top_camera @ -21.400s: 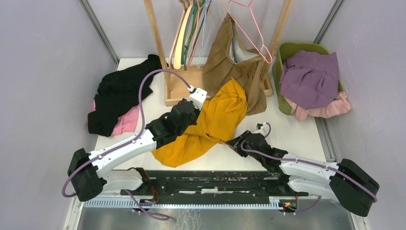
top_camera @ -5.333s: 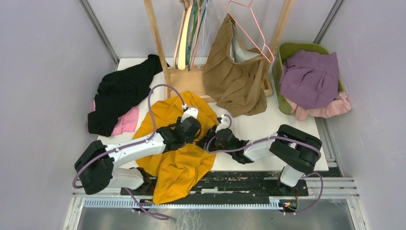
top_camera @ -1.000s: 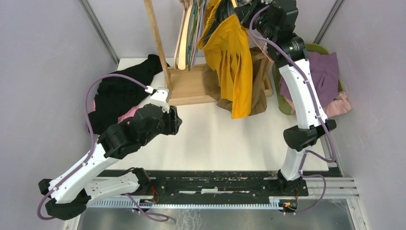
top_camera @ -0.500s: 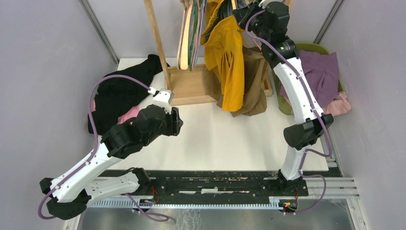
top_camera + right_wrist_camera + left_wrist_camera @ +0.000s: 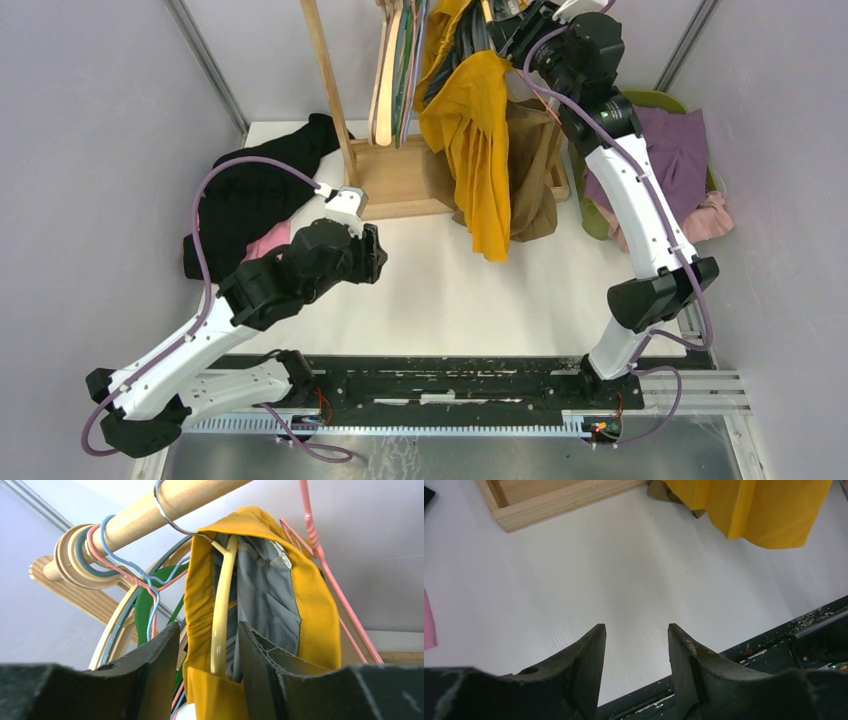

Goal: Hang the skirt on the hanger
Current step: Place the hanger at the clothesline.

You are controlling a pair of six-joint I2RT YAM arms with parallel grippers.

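The skirt [image 5: 480, 130] swings free now! A few seconds ago the right arm had it pinched up at the top of the rack [image 5: 325, 90]. Now the yellow cloth hangs straight down, in front of the brown garment [image 5: 535, 170], its hem well above the tabletop [image 5: 450, 290]. The right fingers [image 5: 520, 22] have sprung apart and hold nothing, sitting just below the waistband. That reads as the release, and my call is that the task is all but done, provided the skirt stays put once the arm backs off. The left arm has barely shifted. Its left fingers [image 5: 372, 262] stand half open over bare tabletop, gripping nothing.

Now, what does each camera give us? The top view shows the whole drape and both arms, but the hanging point is lost at the frame's upper edge. The right wrist view fills that in. The rod [image 5: 200, 495] runs across the top, a metal hook [image 5: 172, 522] sits over it, and the cream hanger [image 5: 220, 605] drops down inside the waistband, grey lining showing. So the skirt is on the hanger, and the hanger is on the rod, beside the green hanger [image 5: 145, 605] and the pink hanger [image 5: 320, 550]. The left wrist view adds only the skirt's hem, hanging clear of the white surface.
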